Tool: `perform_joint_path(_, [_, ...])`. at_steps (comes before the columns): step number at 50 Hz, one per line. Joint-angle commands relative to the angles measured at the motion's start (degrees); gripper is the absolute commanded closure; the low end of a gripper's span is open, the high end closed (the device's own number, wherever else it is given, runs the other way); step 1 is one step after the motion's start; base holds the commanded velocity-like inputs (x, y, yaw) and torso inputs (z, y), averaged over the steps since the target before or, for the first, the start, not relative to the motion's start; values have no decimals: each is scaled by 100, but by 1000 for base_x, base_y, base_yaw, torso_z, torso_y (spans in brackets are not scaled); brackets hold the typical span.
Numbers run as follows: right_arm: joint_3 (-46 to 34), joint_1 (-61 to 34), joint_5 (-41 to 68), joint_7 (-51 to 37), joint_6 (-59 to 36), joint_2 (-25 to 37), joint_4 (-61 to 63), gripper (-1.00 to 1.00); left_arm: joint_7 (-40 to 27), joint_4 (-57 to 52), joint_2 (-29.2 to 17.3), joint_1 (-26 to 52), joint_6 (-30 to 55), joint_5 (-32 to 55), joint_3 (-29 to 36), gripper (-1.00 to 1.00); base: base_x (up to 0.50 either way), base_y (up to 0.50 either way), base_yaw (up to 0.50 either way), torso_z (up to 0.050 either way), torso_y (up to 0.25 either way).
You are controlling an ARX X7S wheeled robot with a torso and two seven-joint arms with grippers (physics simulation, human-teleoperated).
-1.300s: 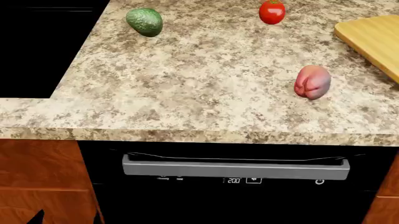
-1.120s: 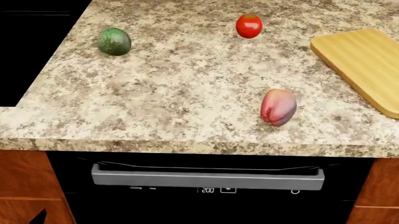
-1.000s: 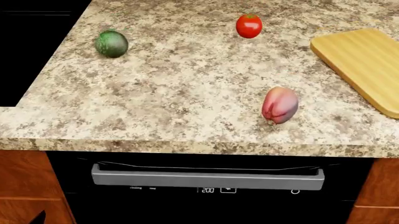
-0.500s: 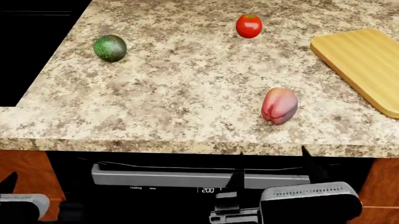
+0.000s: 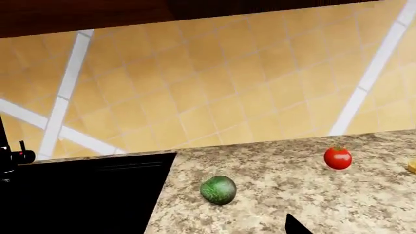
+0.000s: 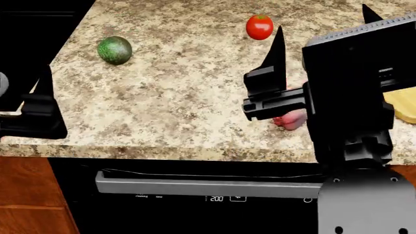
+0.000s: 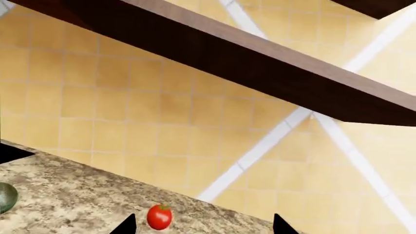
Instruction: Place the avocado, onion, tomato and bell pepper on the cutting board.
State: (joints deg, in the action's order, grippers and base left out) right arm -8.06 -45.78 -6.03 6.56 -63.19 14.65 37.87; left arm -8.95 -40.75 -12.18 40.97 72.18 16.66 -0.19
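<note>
The dark green avocado [image 6: 114, 49] lies at the counter's far left and the glossy red tomato [image 6: 259, 27] at the far middle. Only a pink sliver of the bell pepper [image 6: 291, 120] shows below my right arm. A corner of the yellow cutting board [image 6: 404, 105] peeks out at the right. My right gripper [image 6: 323, 20] is open, raised above the counter over the pepper, with the tomato [image 7: 159, 217] between its fingertips' lines of sight. My left gripper [image 6: 19, 92] hangs open at the counter's left front corner, well short of the avocado [image 5: 218, 189]. The onion is out of view.
A black recess [image 6: 32, 19] cuts into the speckled counter [image 6: 182, 97] at the far left. Below the front edge is a black appliance with a grey handle [image 6: 208, 187]. A tiled wall [image 7: 130, 122] and a dark wooden shelf [image 7: 260, 63] stand behind the counter.
Both arms have risen from below the counter edge into the head view. The right one now covers most of the pepper and the board. The produce has stayed put.
</note>
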Motion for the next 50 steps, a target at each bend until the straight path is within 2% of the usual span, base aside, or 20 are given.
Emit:
perform_joint_path(1, [-115,-1550,-80,441,-707,122,-637,-100,233,507,194,1945,1070,108,-242,-100,0,0,0,0,0])
perform_joint_path(10, [-111,-2680,34,603,-858,114,-1786,-100,272,1648,-55,2780,681,-76,294,-100,0,0,0,0,0])
perform_joint_path(11, [-157,-2818,40,631,-848,143,-1970,-100,320,1843,44,2906,812,1,112,-100,0,0,0,0,0])
perform_joint_path(13, [-129,-3033,62,637,-794,125,-2326,-100,320,2144,-73,3129,683,-95,357,-100,0,0,0,0,0])
perform_joint_path(19, [-341,-3512,112,734,-717,80,-2932,-100,442,2943,-63,3906,668,-98,540,-100,0,0,0,0,0])
perform_joint_path(24, [-380,-3568,177,811,-785,53,-2986,-100,455,3547,-98,4170,373,-193,607,-100,295,0,0,0,0])
perform_joint_path(50, [-448,-3534,276,925,-1060,130,-2920,-100,517,3331,-372,4415,602,-115,709,-100,500,0,0,0,0])
